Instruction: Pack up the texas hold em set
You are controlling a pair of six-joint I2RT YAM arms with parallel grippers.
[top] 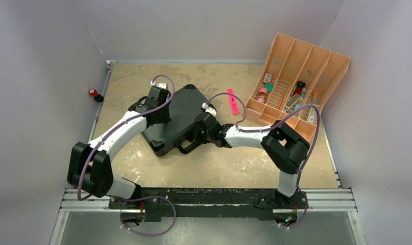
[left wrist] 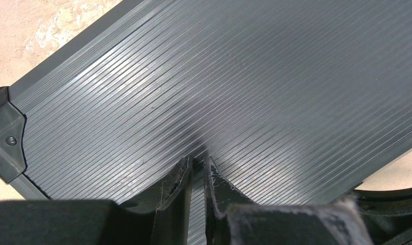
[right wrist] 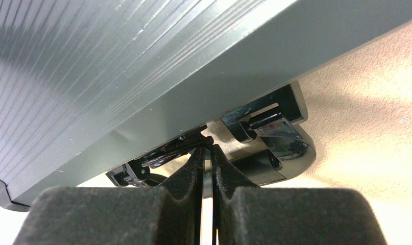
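Observation:
The black case of the texas hold em set lies closed on the table, its handle towards the near side. My left gripper stands on the ribbed lid; in the left wrist view its fingertips rest on the ribs, shut with only a slit between them and nothing held. My right gripper is at the case's front edge beside the handle. In the right wrist view it is shut, tips against the latch hardware under the lid edge, next to the handle. Chips, cards and discs are hidden.
An orange divided tray with small items leans at the back right. A pink marker lies between tray and case. A red button sits beyond the table's left rim. White walls close in on three sides.

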